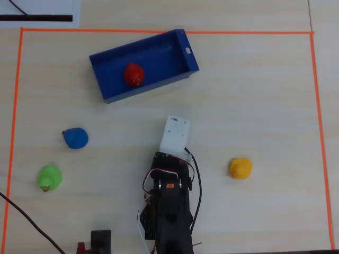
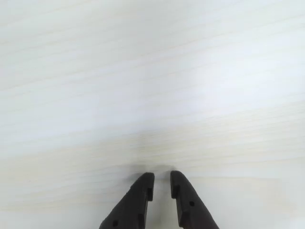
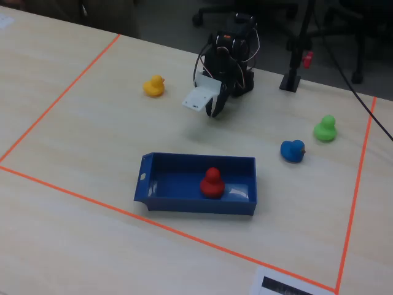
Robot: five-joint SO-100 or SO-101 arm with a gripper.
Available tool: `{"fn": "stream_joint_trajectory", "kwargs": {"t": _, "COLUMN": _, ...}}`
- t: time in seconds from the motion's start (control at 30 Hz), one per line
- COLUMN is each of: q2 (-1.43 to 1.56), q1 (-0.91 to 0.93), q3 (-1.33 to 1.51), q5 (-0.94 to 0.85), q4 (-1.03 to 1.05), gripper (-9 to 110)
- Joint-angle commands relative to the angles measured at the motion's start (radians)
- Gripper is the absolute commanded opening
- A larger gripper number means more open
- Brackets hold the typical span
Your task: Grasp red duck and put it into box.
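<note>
Four toy ducks share a pale wooden table [image 1: 254, 95] whose working area is outlined by orange tape [image 1: 312, 106]. Largest on it is the box [image 1: 108, 58], a dark-blue open tray lying at a slant near the far edge in the overhead view, closer to the far-left corner than the right, with a small white hole mark on its right short end. Next in size is the arm [image 1: 169, 206], black with a white camera block, folded back by the middle of the near edge in the overhead view. Its gripper [image 2: 162, 180] hangs just over bare wood in the wrist view, the two dark fingertips [image 2: 144, 183] parted by only a narrow slit and holding nothing. The red duck [image 1: 134, 74] sits upright inside the box, roughly mid-floor, clear of the walls in the fixed view [image 3: 212, 182]. A yellow duck [image 1: 240, 168] stands toward the right edge in the overhead view, beside the arm but well apart from it. A blue duck [image 1: 76, 138] and a green duck [image 1: 50, 178] stand near each other toward the left edge, the green one nearer the near-left corner.
</note>
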Motion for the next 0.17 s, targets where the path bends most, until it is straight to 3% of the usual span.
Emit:
{"fn": "stream_joint_trajectory", "kwargs": {"t": 0.0, "q2": -0.002, "q1": 0.000, "q3": -0.006, "q5": 0.005, "q4": 0.023, "gripper": 1}}
{"fn": "stream_joint_trajectory", "kwargs": {"t": 0.13, "q2": -0.002, "q1": 0.000, "q3": -0.006, "q5": 0.005, "q4": 0.023, "gripper": 1}}
